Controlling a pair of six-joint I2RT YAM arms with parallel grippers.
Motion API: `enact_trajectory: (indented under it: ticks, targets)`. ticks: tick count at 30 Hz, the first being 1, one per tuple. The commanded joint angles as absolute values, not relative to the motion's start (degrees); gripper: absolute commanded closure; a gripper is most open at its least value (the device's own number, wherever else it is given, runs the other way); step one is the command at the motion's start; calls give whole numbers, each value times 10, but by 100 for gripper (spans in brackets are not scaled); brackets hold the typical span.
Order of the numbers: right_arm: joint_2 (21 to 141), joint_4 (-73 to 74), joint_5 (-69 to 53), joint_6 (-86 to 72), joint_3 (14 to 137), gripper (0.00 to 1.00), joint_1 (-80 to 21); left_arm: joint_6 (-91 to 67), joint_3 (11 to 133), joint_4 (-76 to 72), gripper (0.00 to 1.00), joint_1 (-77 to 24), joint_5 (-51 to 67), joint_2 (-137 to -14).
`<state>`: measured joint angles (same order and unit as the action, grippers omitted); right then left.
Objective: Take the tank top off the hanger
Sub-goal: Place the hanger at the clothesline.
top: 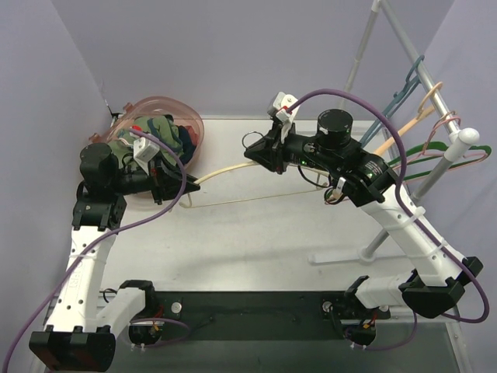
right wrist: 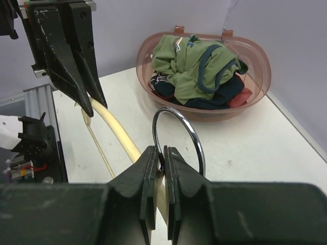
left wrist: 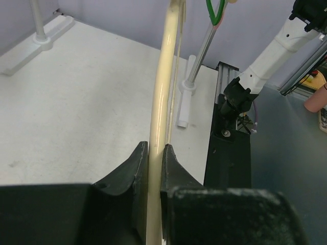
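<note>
Green tank top (right wrist: pixel 194 64) with navy trim: off the hanger, crumpled on top of other clothes in the pink translucent plastic basket (right wrist: pixel 263 66).

I find the left gripper (left wrist: pixel 155 153) closed tight on the arm of the cream plastic hanger (left wrist: pixel 162 92), both fingers pressed against it. The right gripper (right wrist: pixel 163 153) is clamped on the hanger's neck, just below the chrome hook (right wrist: pixel 196 138). The hanger spans between the two grippers above the white table (top: pixel 256 233) and carries no garment. The basket sits at the far left corner of the table, just behind the left gripper. A metal rack (top: pixel 435 101) with coloured hangers stands at the far right.
</note>
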<state>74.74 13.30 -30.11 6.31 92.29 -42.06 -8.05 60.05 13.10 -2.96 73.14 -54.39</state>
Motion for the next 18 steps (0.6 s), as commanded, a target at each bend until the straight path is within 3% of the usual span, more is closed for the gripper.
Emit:
enact_trajectory:
  ticks: [1, 4, 9, 13, 18]
  targets:
    - [699, 71, -326, 12, 966, 84, -423, 13, 646, 223, 100, -24, 654, -555]
    - [685, 68, -315, 4, 963, 61, -422, 11, 642, 207, 100, -25, 651, -556]
    - [679, 78, -313, 3, 964, 48, -423, -13, 632, 157, 100, -25, 643, -544]
    - [677, 85, -322, 0, 966, 26, -423, -8, 633, 152, 100, -25, 622, -540]
    - [672, 103, -362, -25, 966, 17, -426, 11, 650, 149, 100, -25, 543, -549]
